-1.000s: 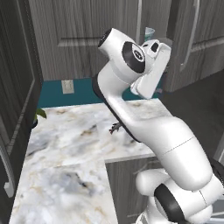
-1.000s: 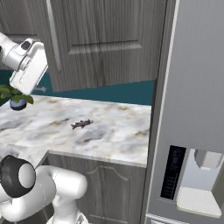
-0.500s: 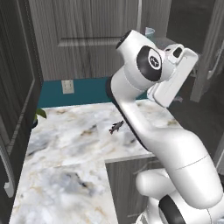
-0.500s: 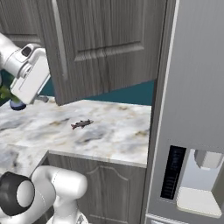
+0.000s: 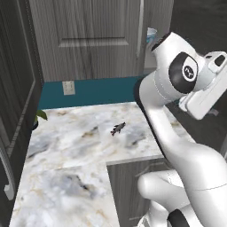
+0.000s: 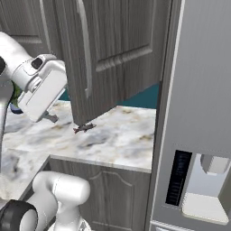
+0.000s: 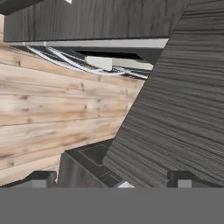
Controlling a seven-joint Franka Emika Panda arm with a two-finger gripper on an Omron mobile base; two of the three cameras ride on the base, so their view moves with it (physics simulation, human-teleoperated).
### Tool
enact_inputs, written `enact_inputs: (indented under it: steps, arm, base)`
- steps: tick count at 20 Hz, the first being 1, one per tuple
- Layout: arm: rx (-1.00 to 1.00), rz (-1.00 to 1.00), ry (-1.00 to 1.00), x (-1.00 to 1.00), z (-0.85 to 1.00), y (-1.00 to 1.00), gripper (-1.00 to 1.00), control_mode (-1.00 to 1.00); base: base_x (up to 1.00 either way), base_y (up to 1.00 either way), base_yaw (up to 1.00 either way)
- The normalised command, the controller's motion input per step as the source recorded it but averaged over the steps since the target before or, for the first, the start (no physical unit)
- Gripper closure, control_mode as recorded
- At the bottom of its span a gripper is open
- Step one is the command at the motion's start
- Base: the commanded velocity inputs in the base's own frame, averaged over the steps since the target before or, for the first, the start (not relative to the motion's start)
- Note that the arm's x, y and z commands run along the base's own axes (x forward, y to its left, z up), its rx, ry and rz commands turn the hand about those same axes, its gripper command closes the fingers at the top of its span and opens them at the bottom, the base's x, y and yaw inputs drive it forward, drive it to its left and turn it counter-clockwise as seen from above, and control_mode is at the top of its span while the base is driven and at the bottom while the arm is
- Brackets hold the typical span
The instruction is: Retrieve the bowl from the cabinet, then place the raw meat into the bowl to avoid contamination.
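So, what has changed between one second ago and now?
The arm swung its hand toward the robot's right, from the left cabinet door across to the open side. The right door now stands swung out over the counter. The gripper took hold of nothing; it is open. The meat lies where it did, and the bowl stays on its shelf.

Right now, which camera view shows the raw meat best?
The left base view: the raw meat lies fully exposed on the marble counter. The right base view shows it too, just below the cabinet door. The hand view faces wood-grain panels instead.
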Motion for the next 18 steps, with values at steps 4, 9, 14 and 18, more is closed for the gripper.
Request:
enact_inputs:
  steps: [4,9,14,18]
  arm:
    - [0.03,-0.12,0.00,-0.59,-0.14,-0.65,-1.00,-1.00]
    - [0.08,-0.09,-0.01,-0.37,-0.08,-0.68,-1.00,-1.00]
    - [0.07,-0.01,0.00,0.01,-0.01,-0.34,-1.00,-1.00]
    - [0.01,-0.04,-0.01,0.05,-0.01,0.01,-1.00,-1.00]
  base:
    - [0.00,0.00,0.00]
    - [0.00,0.00,0.00]
    - [0.00,0.00,0.00]
    - [0.00,0.00,0.00]
